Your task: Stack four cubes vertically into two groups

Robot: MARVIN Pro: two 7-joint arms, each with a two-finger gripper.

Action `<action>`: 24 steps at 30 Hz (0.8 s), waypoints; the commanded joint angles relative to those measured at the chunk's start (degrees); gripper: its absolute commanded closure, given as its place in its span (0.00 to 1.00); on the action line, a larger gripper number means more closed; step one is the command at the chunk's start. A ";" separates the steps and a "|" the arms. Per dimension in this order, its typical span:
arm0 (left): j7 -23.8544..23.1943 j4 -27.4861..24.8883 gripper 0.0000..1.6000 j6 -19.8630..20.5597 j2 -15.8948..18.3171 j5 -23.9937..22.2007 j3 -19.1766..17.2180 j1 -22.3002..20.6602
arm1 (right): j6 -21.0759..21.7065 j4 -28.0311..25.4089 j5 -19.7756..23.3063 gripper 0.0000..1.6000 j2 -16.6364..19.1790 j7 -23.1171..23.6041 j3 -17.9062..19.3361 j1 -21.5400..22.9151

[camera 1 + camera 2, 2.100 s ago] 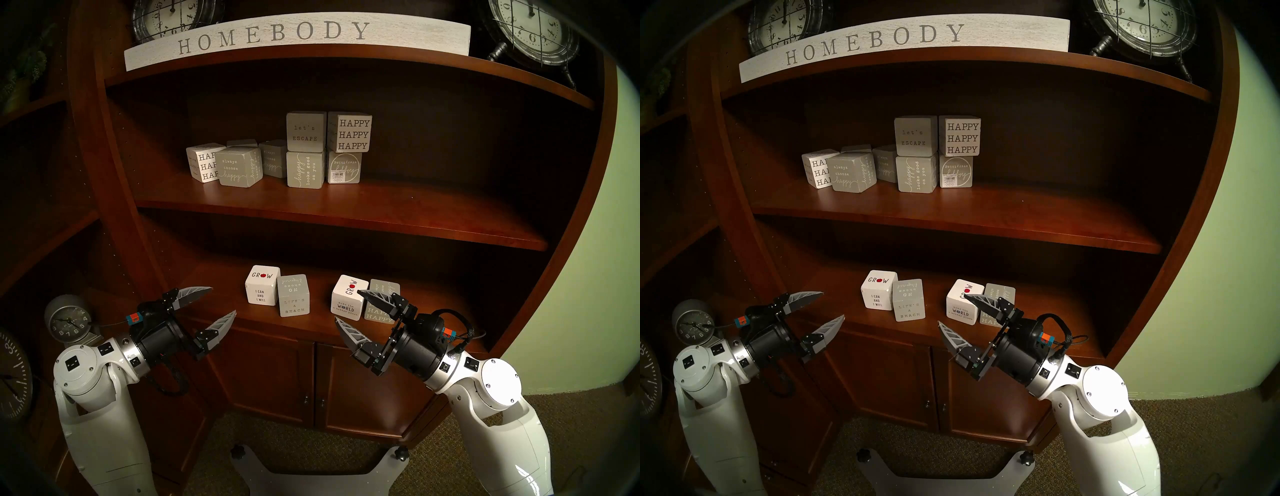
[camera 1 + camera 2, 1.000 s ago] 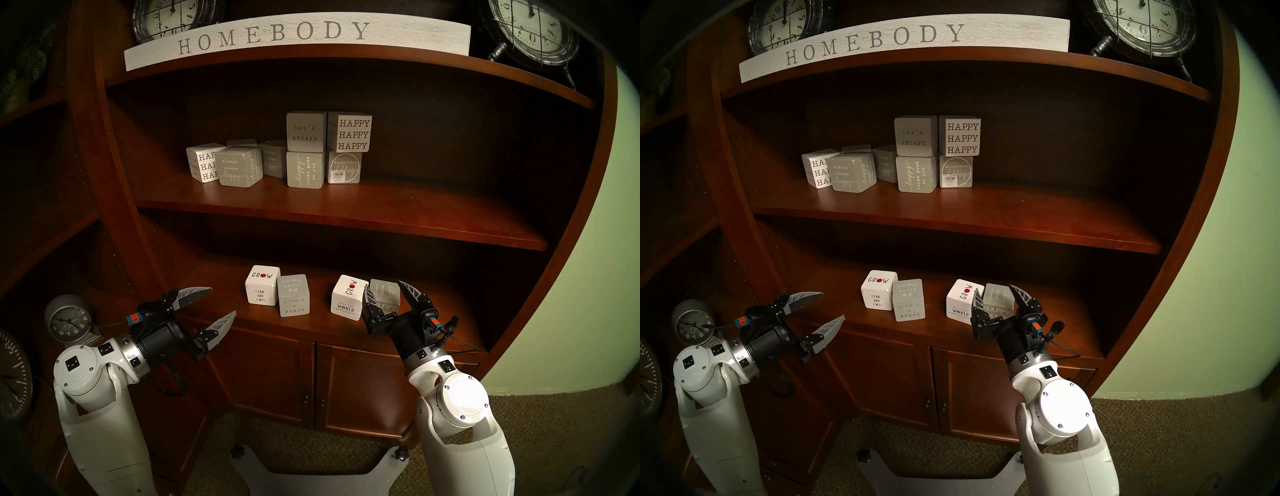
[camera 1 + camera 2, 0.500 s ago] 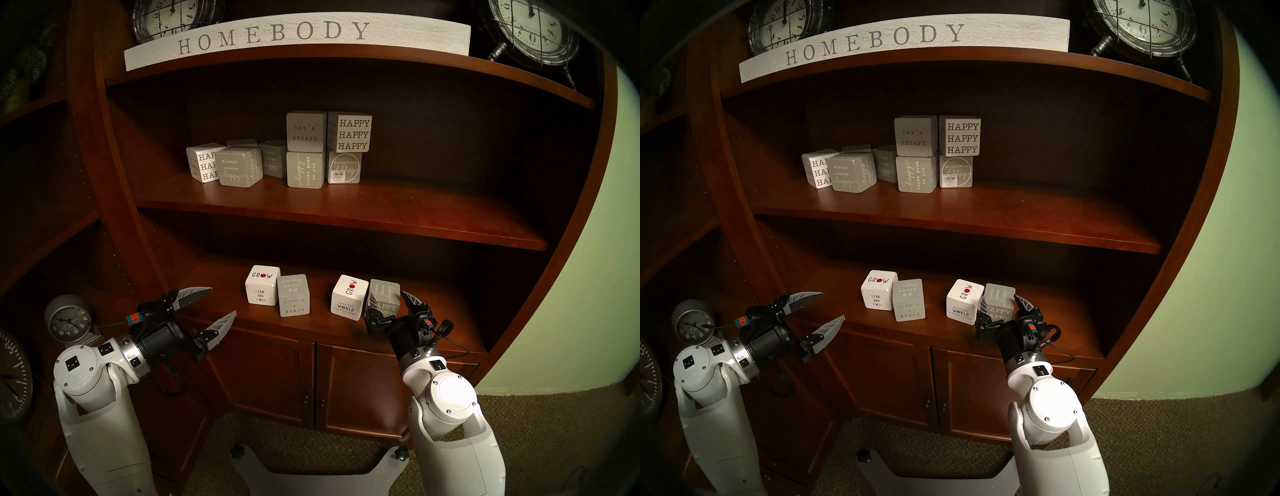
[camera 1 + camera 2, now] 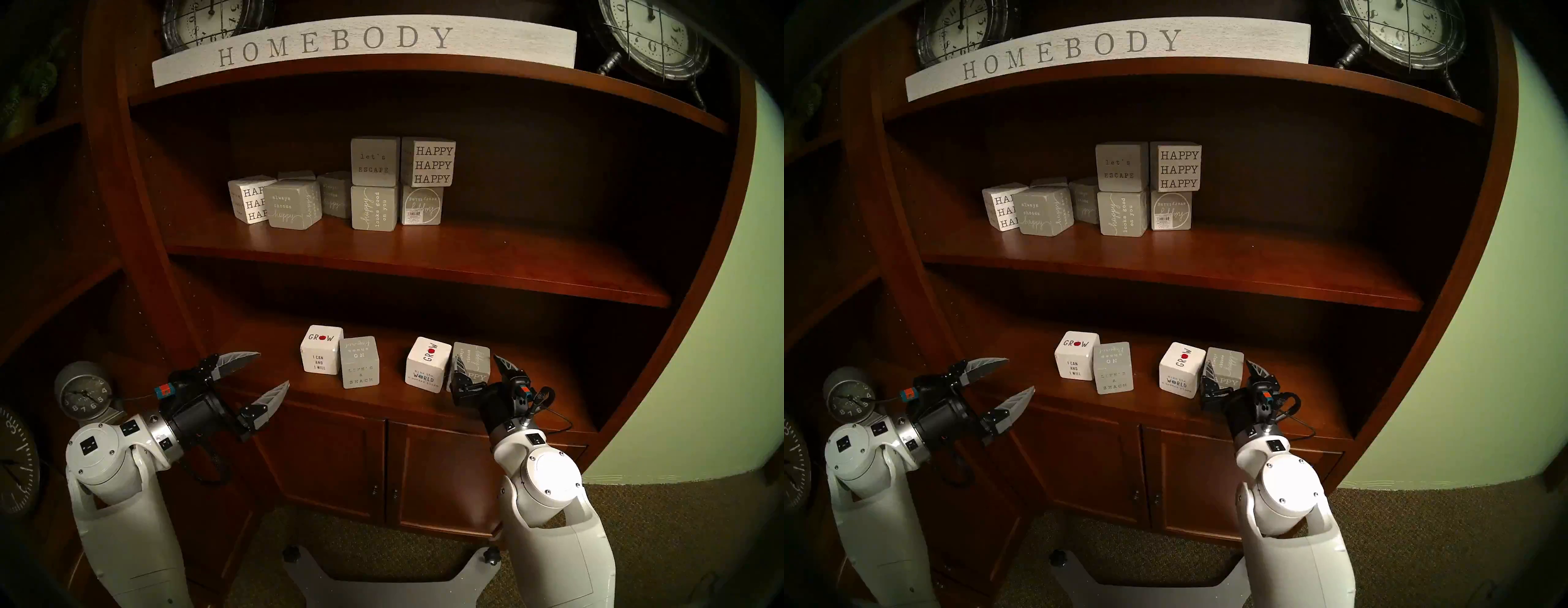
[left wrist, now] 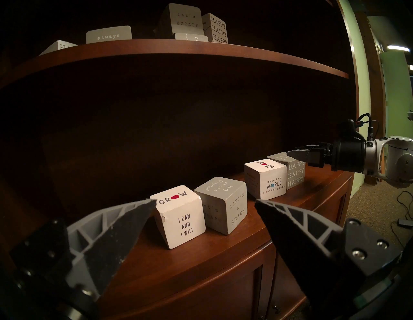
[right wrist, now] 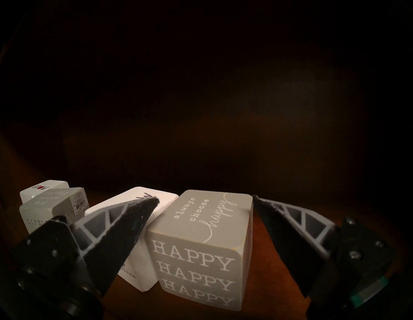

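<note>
**Two shelves, and the cubes that sit on them**

The lower shelf (image 4: 297, 384) carries four cubes in a loose row, none stacked. At the left a white "GROW" cube (image 4: 321, 349) stands just beside the grey "LIFE'S A BEACH" cube (image 4: 359, 361). Further right, apart from that pair, a second white "GROW" cube (image 4: 427, 361) sits against the grey "HAPPY HAPPY HAPPY" cube (image 4: 473, 361). The upper shelf (image 4: 466, 254) holds more lettered cubes: a few single ones at the left, and two stacks of two (the "let's ESCAPE" cube (image 4: 375, 161) tops one, a white "HAPPY HAPPY HAPPY" cube (image 4: 429, 162) the other).
</note>
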 commanded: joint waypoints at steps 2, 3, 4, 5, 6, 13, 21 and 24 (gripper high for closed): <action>0.09 -0.69 0.00 0.01 0.12 -0.16 0.14 0.07 | 0.90 -0.28 0.39 0.00 0.01 0.91 -0.41 2.30; 0.10 -0.69 0.00 0.01 0.12 -0.16 0.14 0.07 | 1.27 -0.29 0.50 0.00 -0.03 1.03 -0.42 2.41; 0.09 -0.69 0.00 0.01 0.12 -0.15 0.14 0.06 | 1.69 -0.24 0.65 0.00 -0.12 1.13 -0.42 2.57; 0.09 -0.69 0.00 0.01 0.12 -0.15 0.14 0.06 | 1.80 -0.17 0.60 0.00 -0.15 1.14 -0.43 2.68; 0.09 -0.69 0.00 0.01 0.12 -0.15 0.14 0.06 | 2.19 -0.22 0.53 0.00 -0.21 1.06 -0.46 2.76; 0.10 -0.70 0.00 0.01 0.11 -0.15 0.14 0.07 | 3.89 0.96 -0.05 0.00 -0.61 0.24 -0.43 3.51; 0.12 -0.71 0.00 0.02 0.12 -0.16 0.15 0.08 | 6.11 1.58 -0.80 0.00 -0.38 -0.74 -0.25 3.21; 0.12 -0.71 0.00 0.02 0.12 -0.17 0.15 0.09 | 6.62 1.62 -1.20 0.00 -0.25 -1.03 -0.10 3.03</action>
